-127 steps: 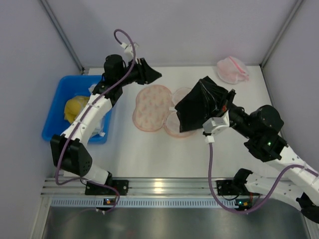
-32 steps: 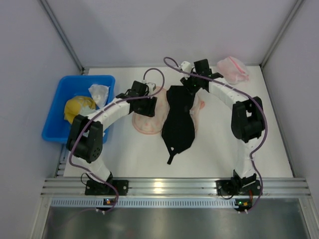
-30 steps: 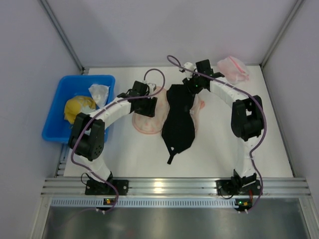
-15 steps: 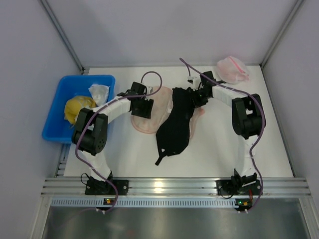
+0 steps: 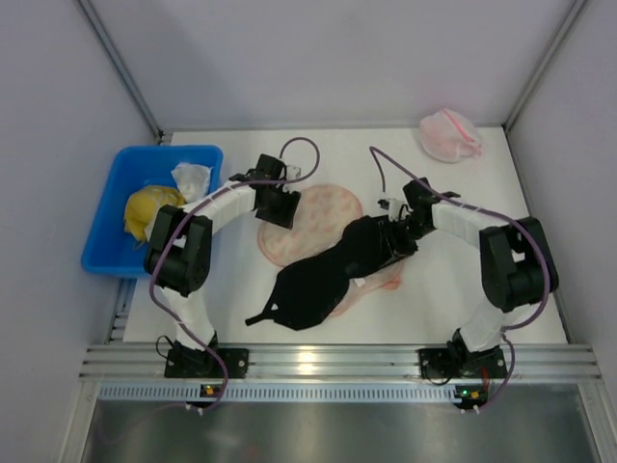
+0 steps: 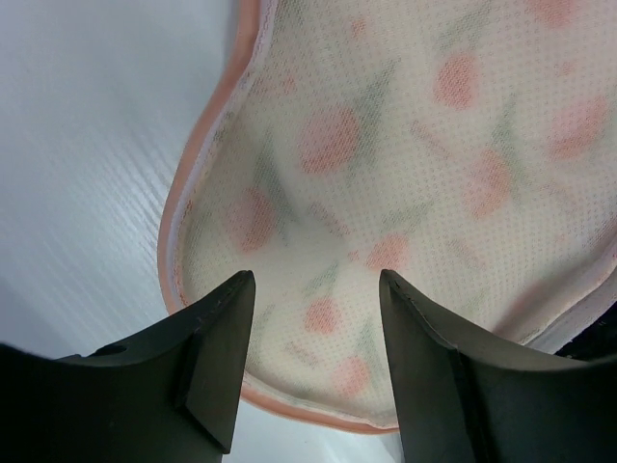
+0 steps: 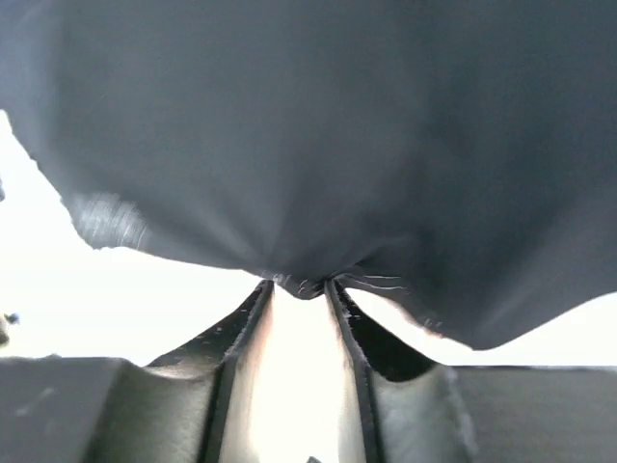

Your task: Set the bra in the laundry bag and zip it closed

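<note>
The laundry bag point(image 5: 323, 205), peach mesh with red marks, lies mid-table. My left gripper point(image 5: 280, 207) is at its left rim; in the left wrist view the bag point(image 6: 405, 145) fills the frame. That gripper point(image 6: 315, 280) stands open, and the bag's pink rim runs between its fingers without being pinched. The black bra point(image 5: 318, 280) stretches diagonally from the bag's near right side toward the front left. My right gripper point(image 5: 393, 239) is at its upper right end. In the right wrist view that gripper point(image 7: 299, 283) is opening with a fold of the bra point(image 7: 337, 125) still at its fingertips, and white table shows beyond.
A blue bin point(image 5: 108, 217) at the left holds a yellow cloth lump point(image 5: 145, 210) and a white cloth bundle point(image 5: 191, 178). A pink-and-white mesh bundle point(image 5: 449, 135) sits at the back right corner. Enclosure walls stand on three sides, and a metal rail point(image 5: 308, 362) runs along the front.
My right gripper has come from the back toward the front with the bra, which has swung from lengthwise to diagonal across the bag's near side. The left gripper has come down to the bag's left rim.
</note>
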Action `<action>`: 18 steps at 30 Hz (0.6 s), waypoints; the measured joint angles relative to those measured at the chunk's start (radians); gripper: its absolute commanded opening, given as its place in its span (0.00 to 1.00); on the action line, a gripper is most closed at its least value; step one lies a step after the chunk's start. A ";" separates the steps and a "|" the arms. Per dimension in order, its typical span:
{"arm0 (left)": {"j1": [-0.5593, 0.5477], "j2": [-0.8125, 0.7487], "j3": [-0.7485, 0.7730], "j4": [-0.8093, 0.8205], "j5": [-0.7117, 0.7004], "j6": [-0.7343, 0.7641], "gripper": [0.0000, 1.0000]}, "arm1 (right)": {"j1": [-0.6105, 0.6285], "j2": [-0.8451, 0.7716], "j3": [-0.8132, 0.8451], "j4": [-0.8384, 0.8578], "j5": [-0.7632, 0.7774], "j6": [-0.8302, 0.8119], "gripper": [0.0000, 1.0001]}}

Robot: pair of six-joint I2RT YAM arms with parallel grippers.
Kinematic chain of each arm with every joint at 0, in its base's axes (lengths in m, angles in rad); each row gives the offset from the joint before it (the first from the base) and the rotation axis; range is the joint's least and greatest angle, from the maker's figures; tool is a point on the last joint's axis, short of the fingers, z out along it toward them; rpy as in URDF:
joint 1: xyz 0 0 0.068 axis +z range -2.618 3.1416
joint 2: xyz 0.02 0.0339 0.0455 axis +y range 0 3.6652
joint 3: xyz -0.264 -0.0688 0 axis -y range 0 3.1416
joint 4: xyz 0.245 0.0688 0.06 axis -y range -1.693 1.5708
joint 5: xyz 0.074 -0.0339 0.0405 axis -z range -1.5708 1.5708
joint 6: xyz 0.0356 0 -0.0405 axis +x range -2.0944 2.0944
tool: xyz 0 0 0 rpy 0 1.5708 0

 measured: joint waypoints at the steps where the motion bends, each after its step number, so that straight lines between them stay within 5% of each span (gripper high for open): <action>1: 0.000 0.013 0.018 -0.007 0.011 0.012 0.60 | 0.002 -0.043 -0.017 -0.028 -0.019 -0.010 0.30; 6: 0.010 0.018 0.069 -0.053 0.140 0.082 0.60 | 0.011 -0.248 0.009 -0.122 -0.078 -0.076 0.46; 10: 0.030 -0.055 0.051 -0.119 0.292 0.160 0.61 | 0.011 -0.327 0.108 -0.140 -0.040 -0.134 0.50; 18: 0.049 -0.294 -0.092 -0.191 0.405 0.252 0.61 | 0.010 -0.190 0.165 -0.136 0.126 -0.233 0.51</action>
